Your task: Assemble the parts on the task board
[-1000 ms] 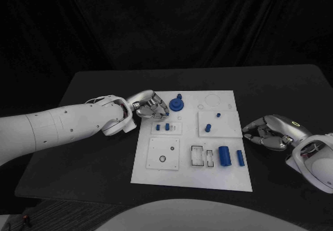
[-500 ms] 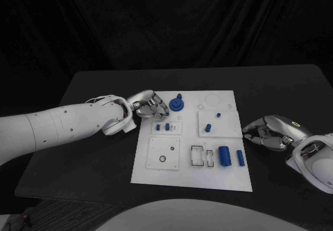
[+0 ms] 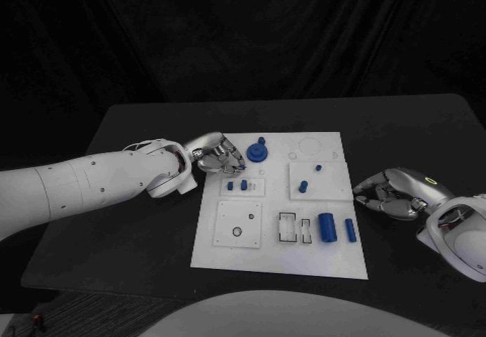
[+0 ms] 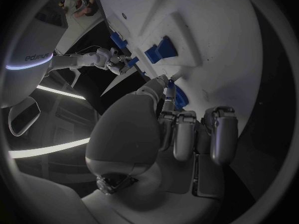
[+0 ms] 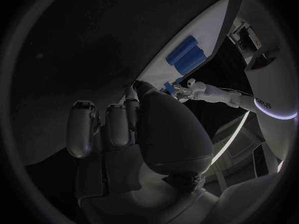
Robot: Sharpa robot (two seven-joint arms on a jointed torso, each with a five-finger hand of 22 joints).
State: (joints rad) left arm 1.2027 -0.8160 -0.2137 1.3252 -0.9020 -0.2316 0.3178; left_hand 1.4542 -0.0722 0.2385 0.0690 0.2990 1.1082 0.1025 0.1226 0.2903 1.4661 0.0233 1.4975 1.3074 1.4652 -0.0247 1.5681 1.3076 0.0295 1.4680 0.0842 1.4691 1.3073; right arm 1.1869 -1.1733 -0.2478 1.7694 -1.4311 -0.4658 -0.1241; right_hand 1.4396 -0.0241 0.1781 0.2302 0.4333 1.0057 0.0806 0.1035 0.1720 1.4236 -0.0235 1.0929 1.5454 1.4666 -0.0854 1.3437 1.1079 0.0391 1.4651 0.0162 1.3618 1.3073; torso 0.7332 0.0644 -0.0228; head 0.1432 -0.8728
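— Where are the hands, measured from the task board [image 3: 279,263]?

— I see my left hand [image 3: 218,159] over the board's far left corner, fingers curled, fingertips just beside a round blue knobbed part [image 3: 258,151]. Whether it pinches that part, I cannot tell. My right hand [image 3: 393,195] hovers over the black table [image 3: 121,239] just off the board's right edge, fingers curled in, holding nothing.

— And the loose parts?

— A large blue cylinder [image 3: 328,227] and a slimmer blue pin [image 3: 350,230] lie near the board's right edge. Two small blue pegs [image 3: 237,186] stand left of its middle.
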